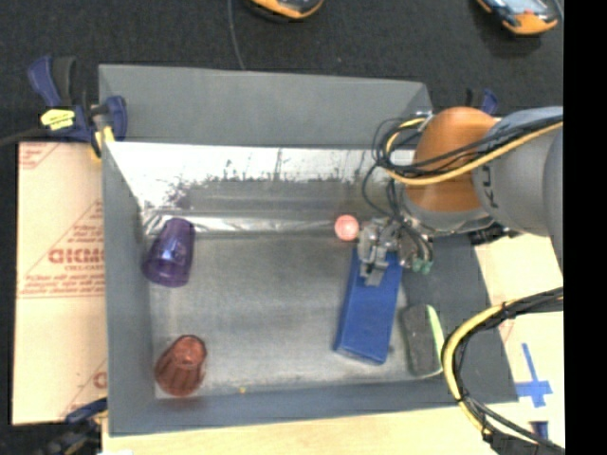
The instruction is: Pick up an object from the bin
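The gripper (387, 252) hangs over the right half of the bin (266, 173), directly above the far end of a flat blue rectangular block (366, 320) that lies on the floor there. The block's long axis runs from the back wall toward the near rim, with its far end leaning slightly to the view's right. Most of its length therefore stretches away from the gripper toward the bottom of the view, and only that far end sits beneath the tool. A grasp here would probably close across the block's narrow width near one end, not at its middle, so the block might tip as it rises. Whether the gripper is spread or closed cannot be told, since its tip merges with the dark wrist hardware and cables, and nothing can be made out in its grip. It is equally unclear whether it touches the block or hovers above it. A small pink ball (346, 227) rests just beside the gripper by the back wall. A grey-green pad (420, 337) lies just beside the block's near end. A purple cup (170, 252) and a red cup (180, 365) lie well apart, along the left side.
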